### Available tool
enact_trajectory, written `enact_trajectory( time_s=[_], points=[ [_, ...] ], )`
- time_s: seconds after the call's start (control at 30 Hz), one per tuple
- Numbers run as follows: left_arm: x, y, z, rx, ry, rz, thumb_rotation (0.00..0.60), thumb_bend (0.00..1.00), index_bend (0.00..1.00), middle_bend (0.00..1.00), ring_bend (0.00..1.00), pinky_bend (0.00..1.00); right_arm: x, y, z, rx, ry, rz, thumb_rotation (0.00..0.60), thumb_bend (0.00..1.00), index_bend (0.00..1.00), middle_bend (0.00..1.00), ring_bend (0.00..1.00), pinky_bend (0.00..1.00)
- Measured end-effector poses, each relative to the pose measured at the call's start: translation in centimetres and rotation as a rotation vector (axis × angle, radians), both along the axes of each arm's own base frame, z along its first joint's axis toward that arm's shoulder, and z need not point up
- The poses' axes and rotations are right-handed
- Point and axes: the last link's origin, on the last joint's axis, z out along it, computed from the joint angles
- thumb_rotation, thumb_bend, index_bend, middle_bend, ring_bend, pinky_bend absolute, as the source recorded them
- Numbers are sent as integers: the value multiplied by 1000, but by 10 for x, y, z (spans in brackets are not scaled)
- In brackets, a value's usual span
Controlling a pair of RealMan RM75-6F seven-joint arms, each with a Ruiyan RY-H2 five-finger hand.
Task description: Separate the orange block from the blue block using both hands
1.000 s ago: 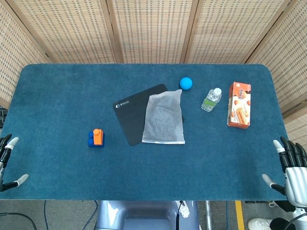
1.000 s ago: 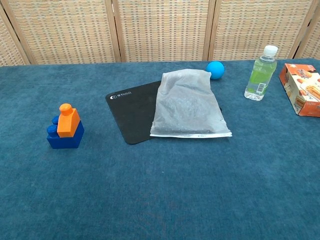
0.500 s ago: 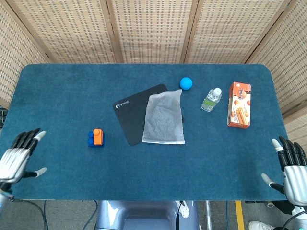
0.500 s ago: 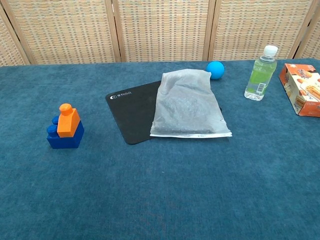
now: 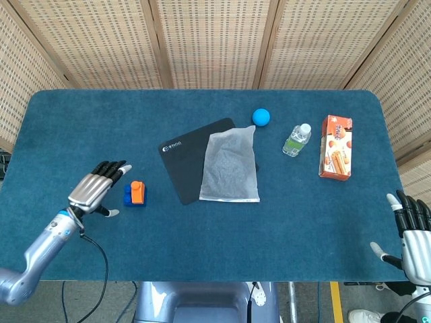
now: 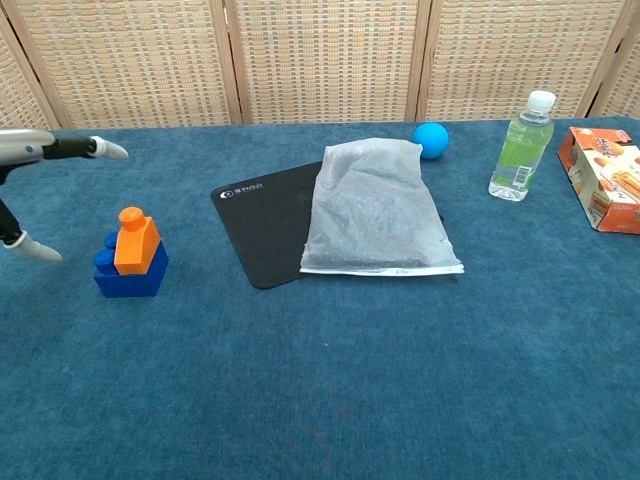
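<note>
The orange block (image 5: 137, 192) (image 6: 136, 241) sits plugged on top of the blue block (image 5: 128, 197) (image 6: 130, 275) on the left of the table. My left hand (image 5: 98, 188) (image 6: 40, 165) hovers just left of the pair, fingers spread, holding nothing and apart from the blocks. In the chest view only part of the hand shows at the left edge. My right hand (image 5: 412, 232) stays open at the table's front right corner, far from the blocks; the chest view does not show it.
A black mat (image 5: 183, 153) (image 6: 260, 220) with a translucent bag (image 5: 230, 166) (image 6: 375, 207) on it lies mid-table. Behind are a blue ball (image 5: 261, 117) (image 6: 431, 139), a water bottle (image 5: 296, 140) (image 6: 520, 147) and an orange snack box (image 5: 336, 147) (image 6: 606, 179).
My left hand has swung in from the table's front left edge towards the blocks and now hovers beside them. The right hand has barely shifted. The blocks have not moved.
</note>
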Motion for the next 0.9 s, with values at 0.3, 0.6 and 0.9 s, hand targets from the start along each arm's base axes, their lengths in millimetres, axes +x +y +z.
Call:
enact_trajectory(
  time_s=[0.3, 0.6, 0.9],
  points=[
    [3, 24, -32, -45, -44, 64, 600, 137, 100, 154, 0, 0, 0, -3, -4, 10, 9, -8, 600, 0, 0, 0, 0, 0],
    [1, 30, -37, -52, -47, 88, 600, 137, 167, 194, 0, 0, -2, -4, -3, 7, 5, -17, 600, 0, 0, 0, 0, 0],
    [1, 30, -45, -54, -87, 127, 600, 137, 240, 264, 0, 0, -3, -4, -3, 7, -1, -15, 600, 0, 0, 0, 0, 0]
  ],
)
